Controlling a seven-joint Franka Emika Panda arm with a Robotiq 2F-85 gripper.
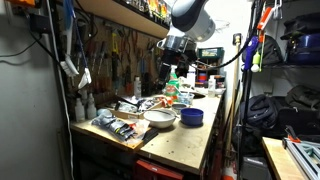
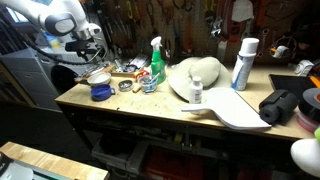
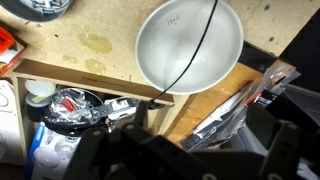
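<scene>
The gripper [image 1: 171, 66] hung over the cluttered back part of the workbench [image 1: 185, 145], well above the surface and touching nothing; in the wrist view its dark fingers were blurred against the lower edge, but they were spread wide open, and nothing showed between them.

Nearest below it lay the white bowl [image 3: 190, 45], round and upright; it rested partly on the bare plywood and partly on a wooden board [image 3: 90, 80] (a thin black cable [image 3: 200, 50] ran across the bowl's face in the wrist view). In an exterior view the same white bowl [image 1: 158, 118] sat just beside a blue bowl [image 1: 191, 117], the two near but apart.

A green spray bottle [image 2: 156, 62] stood upright behind them; a tall white can [image 2: 243, 62] stood well apart toward the other end of the bench; a large pale hat-like shape [image 2: 195, 78] lay between them, with a small bottle [image 2: 196, 92] in front of it. Beside the board in the wrist view lay crumpled shiny wrapping [image 3: 70, 105].
</scene>
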